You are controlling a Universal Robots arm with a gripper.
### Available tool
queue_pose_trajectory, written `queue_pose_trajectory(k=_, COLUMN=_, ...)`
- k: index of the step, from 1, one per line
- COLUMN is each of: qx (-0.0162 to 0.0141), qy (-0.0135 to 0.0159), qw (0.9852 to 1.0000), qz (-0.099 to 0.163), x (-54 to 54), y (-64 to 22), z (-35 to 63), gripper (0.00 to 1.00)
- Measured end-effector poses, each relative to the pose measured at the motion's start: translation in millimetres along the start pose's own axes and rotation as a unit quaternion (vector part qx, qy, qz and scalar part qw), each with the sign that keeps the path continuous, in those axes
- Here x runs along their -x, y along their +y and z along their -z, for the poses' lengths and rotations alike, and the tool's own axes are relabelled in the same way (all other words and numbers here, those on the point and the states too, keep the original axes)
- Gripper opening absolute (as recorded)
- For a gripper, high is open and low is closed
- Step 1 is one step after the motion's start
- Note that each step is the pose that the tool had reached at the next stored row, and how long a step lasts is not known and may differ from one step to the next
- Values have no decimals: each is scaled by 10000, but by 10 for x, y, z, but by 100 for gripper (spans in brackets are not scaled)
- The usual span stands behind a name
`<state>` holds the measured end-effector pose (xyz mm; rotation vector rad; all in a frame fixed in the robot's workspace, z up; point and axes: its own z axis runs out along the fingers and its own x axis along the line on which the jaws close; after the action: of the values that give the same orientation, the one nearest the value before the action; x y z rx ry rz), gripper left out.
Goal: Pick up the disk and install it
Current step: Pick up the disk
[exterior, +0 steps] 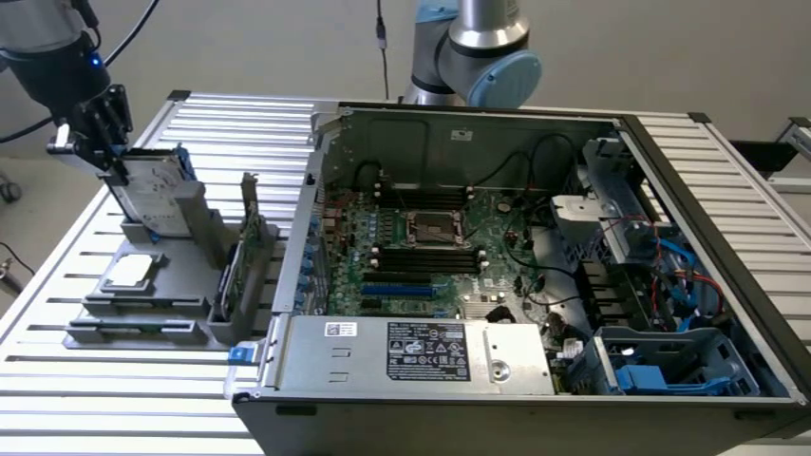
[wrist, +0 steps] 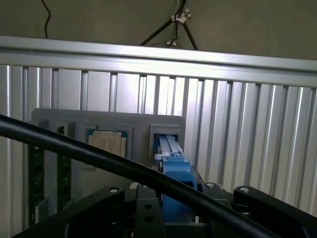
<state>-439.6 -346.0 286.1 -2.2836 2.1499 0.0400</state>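
The gripper [exterior: 112,166] straddled the top edge of the disk [exterior: 155,195], which stood upright in a slot of the grey holder [exterior: 190,220] on the slatted table [exterior: 76,399], at the exterior view's left of the open case [exterior: 457,133]. I could not tell whether it clamped the disk. 1 chip [exterior: 131,273] lay flat on the holder.

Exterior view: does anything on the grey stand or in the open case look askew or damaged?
Nothing stands out. The disk stands upright in the grey stand with the hand at its top; the processor chip lies flat.
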Motion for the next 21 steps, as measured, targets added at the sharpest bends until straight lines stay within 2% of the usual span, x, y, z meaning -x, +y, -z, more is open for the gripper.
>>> queue_pose_trajectory(k=21, qx=-1, qy=0, qw=10000, qz=-18, x=-34, y=2, z=0, gripper=33)
